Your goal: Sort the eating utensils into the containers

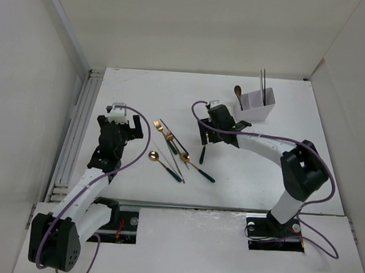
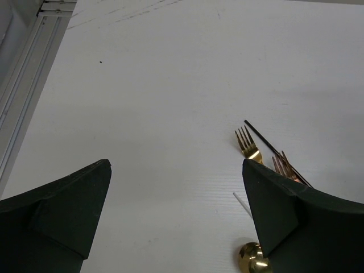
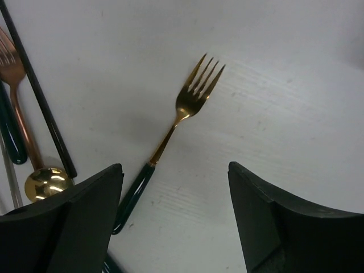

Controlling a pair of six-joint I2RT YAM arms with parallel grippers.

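Fork beneath right hand

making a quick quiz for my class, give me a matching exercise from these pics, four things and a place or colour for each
Things:
1 chopsticks
2 fork
3 bin
4 cable

Place or colour:
a white
b flat on the table under the right arm
c purple
d standing up in the bin

Pairs: 1-d, 2-b, 3-a, 4-c

White table, plain white walls, metal rail left edge.
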